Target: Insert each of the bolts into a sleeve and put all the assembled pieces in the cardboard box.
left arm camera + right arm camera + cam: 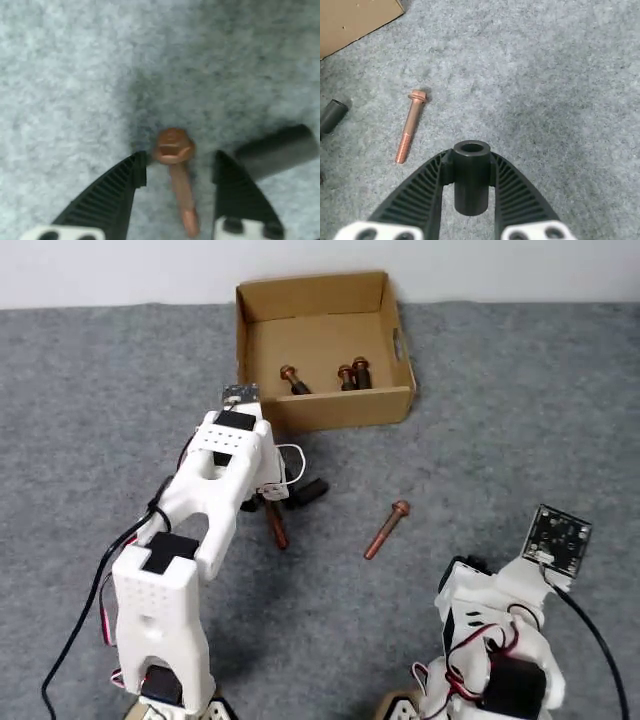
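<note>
My left gripper [181, 162] is open and low over the carpet, one finger on each side of a copper bolt [177, 175] whose hex head lies between the tips. That same bolt [275, 525] pokes out from under the left arm's gripper [272, 502]. A loose black sleeve [308, 490] lies just beside it. My right gripper [471, 162] is shut on an upright black sleeve [471, 177], held above the carpet. A second copper bolt [411, 126] lies flat ahead of it, in the middle of the table [386, 529].
The cardboard box [330, 408] stands at the back, with three assembled pieces [347, 377] on its floor. Its corner [355, 17] and the loose sleeve [331, 114] appear in the right wrist view. Grey carpet covers the table.
</note>
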Available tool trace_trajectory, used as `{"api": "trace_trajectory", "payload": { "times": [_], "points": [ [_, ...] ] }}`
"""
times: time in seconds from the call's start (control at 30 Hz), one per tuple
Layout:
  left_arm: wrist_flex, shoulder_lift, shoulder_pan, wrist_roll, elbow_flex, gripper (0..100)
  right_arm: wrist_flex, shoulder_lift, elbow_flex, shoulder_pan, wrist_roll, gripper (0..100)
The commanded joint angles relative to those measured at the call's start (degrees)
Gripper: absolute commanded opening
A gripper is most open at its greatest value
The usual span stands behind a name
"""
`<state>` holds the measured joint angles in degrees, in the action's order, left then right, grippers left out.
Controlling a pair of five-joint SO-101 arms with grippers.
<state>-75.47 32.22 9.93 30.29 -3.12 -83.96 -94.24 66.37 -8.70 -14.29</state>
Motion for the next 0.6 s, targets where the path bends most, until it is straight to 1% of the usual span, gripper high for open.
{"api": "trace_trajectory", "payload": {
  "times": [0.0,0.03,0.2,0.3,0.47,0.57],
  "points": [
    [-0.44,0.97,-0.53,0.53,-1.45,5,1.45,0.04,-0.18,-0.31,-0.44,0.9],
    [-0.44,1.14,-0.44,0.53,-1.45,1,1.45,0.04,-0.18,-0.31,-0.44,0.9],
    [-2.2,-1.58,-0.35,0.62,-1.98,0,1.54,0.04,-0.09,-0.31,-0.44,0.9],
    [-3.34,-6.68,0.53,0.62,-1.63,0,1.54,0.04,-0.09,-0.31,-0.44,0.9],
    [-8.09,-16.09,2.73,0.44,-0.66,0,1.54,-0.04,-0.18,-0.31,-0.44,0.8],
    [-7.82,-23.03,3.52,0.0,3.21,0,1.54,-0.04,-0.35,-0.31,-0.35,0.8]
  ]
}}
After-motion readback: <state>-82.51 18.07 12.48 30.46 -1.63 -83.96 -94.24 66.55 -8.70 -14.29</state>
